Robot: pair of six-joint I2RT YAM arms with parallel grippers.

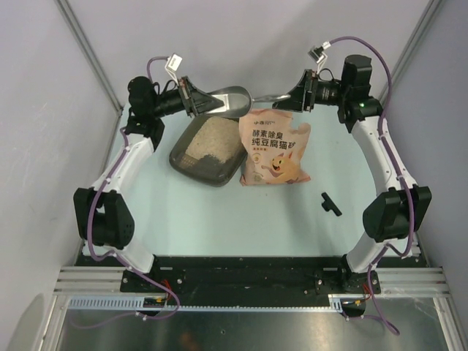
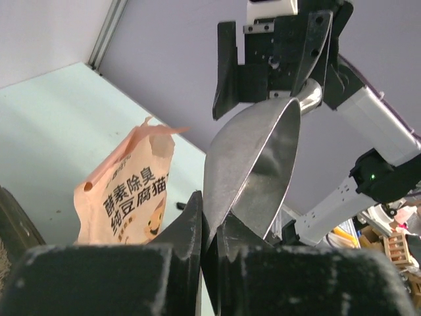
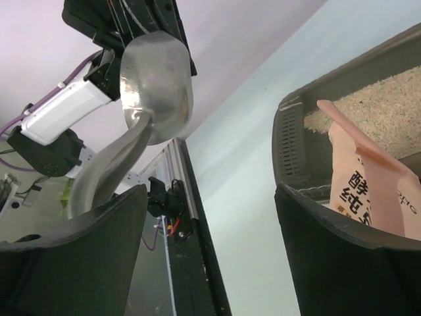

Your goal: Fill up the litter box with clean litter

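The dark litter box (image 1: 191, 167) lies at the back left of the table, and pale beige litter (image 1: 210, 137) covers part of its floor. The salmon-pink bag (image 1: 276, 146) stands against its right side. My left gripper (image 1: 196, 99) is shut on the rim of the metal scoop (image 1: 228, 102) and holds it in the air above the box's far end. In the left wrist view the fingers (image 2: 187, 224) pinch the scoop's (image 2: 256, 158) edge, and the bowl looks empty. My right gripper (image 1: 294, 99) is open at the scoop's handle end, which lies beside one finger (image 3: 72, 250).
A small black part (image 1: 330, 203) lies on the table at the right. The grey back wall and corner posts stand close behind both grippers. The right wrist view shows the litter box (image 3: 309, 131), the litter (image 3: 381, 105) and the bag (image 3: 368, 191).
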